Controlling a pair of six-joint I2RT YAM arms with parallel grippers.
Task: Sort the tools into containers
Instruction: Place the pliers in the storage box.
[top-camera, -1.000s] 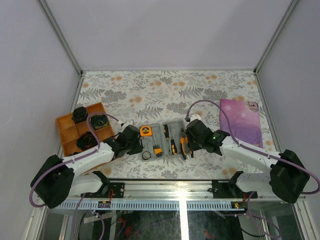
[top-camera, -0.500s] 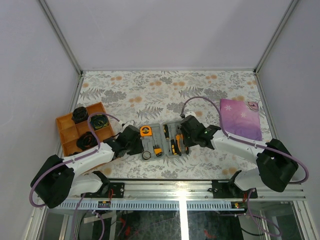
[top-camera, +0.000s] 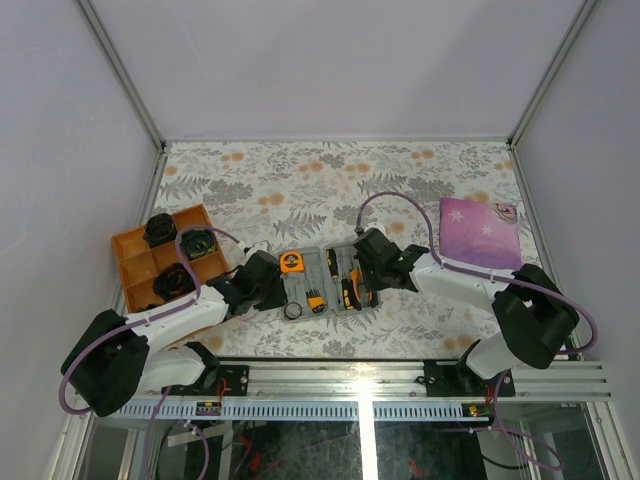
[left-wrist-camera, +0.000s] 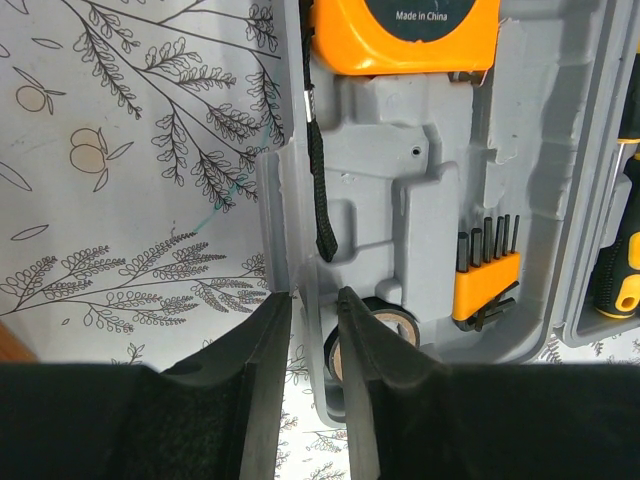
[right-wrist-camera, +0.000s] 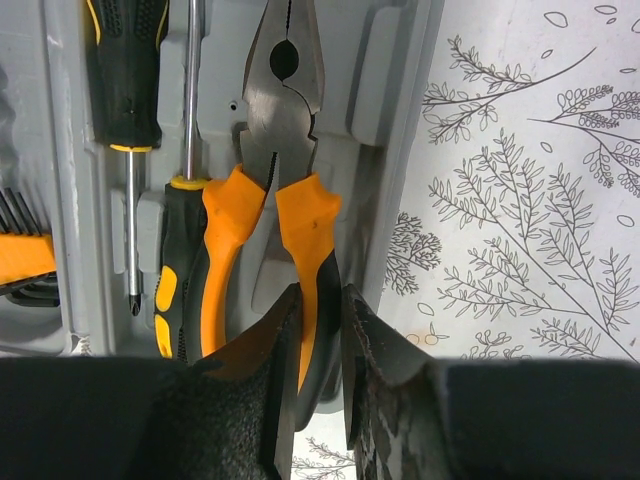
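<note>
We see a counter (top-camera: 300, 175) printed with grey leafy sprigs and small orange fruits on a pale ground, a purple cloth (top-camera: 480, 235) with a pale star pattern, and an orange tray (top-camera: 133, 252) with black items (top-camera: 160, 228) in it. The case (left-wrist-camera: 400, 230) is plain grey, the tape measure (left-wrist-camera: 405, 30) orange, the bit set (left-wrist-camera: 487, 272) orange with black bits, the screwdriver (right-wrist-camera: 125, 70) black with a yellow band, and the pliers (right-wrist-camera: 285, 120) steel-grey with orange-and-black handles. We find the left tool (left-wrist-camera: 313, 298) and right tool (right-wrist-camera: 320, 292) black, on white arms (top-camera: 175, 315) with purple cables (top-camera: 400, 200).
</note>
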